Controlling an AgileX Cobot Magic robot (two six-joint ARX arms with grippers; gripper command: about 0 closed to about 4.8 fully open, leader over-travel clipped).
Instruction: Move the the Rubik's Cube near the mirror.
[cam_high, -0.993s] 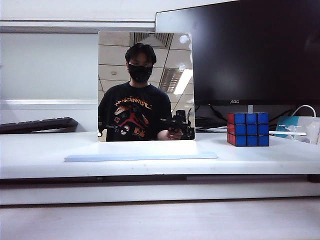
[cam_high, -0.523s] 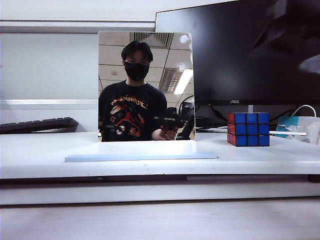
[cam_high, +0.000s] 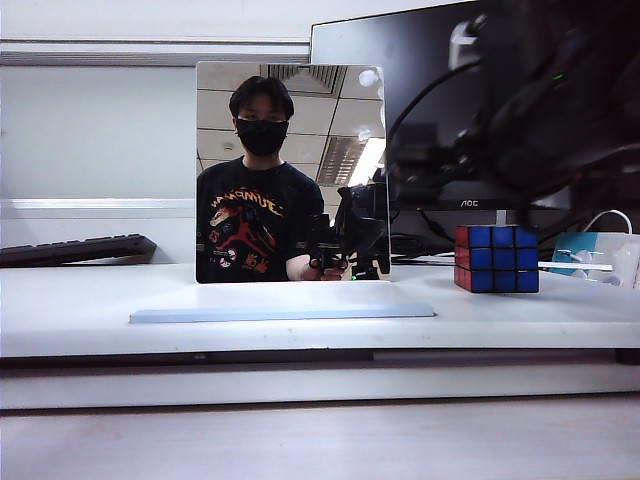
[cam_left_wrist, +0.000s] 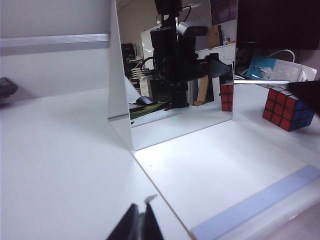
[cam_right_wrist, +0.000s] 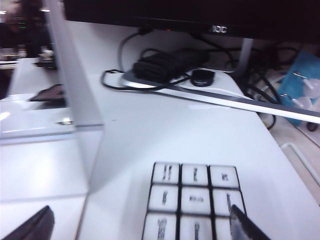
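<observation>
White counter (cam_high: 80, 310) before pale wall. Left end effector (cam_left_wrist: 141, 220) well above counter, back from mirror, fingers pressed together, grasping nothing. Mirror (cam_high: 290, 170) upright at centre. Monitor (cam_high: 430, 110) behind. Rubik's Cube (cam_high: 497, 258) on counter, well right of mirror. Right end effector (cam_right_wrist: 145, 222) above cube, fingers spread wide, released.
</observation>
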